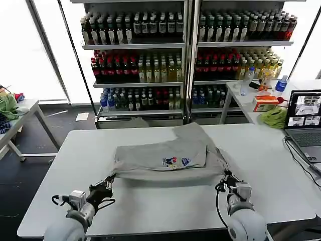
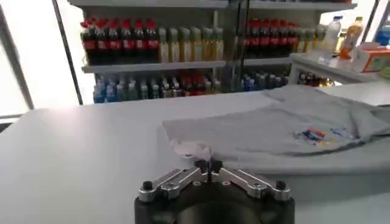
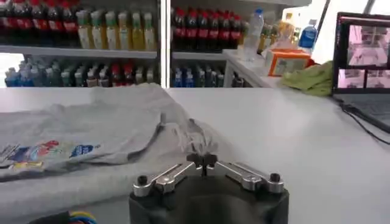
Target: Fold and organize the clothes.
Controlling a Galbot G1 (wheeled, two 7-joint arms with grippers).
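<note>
Both arms reach forward low and roughly level — the left gripper (image 1: 107, 184) pinched closed on the near left corner of the grey T-shirt (image 1: 165, 155), the right gripper (image 1: 225, 179) pinched closed on its near right corner — wrists angled slightly inward.

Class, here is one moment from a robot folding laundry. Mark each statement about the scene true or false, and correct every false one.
1. The grey T-shirt lies on the white table. True.
2. The left gripper is shut on the shirt's near left corner. True.
3. The right gripper hangs open, well away from the shirt. False: it is shut on the shirt's near right corner.
4. The shirt's multicoloured print faces up. True.
5. A laptop stands on the robot's left side of the table. False: it stands at the right edge.
6. The shelves behind the table hold folded clothes. False: they hold rows of bottles.
</note>
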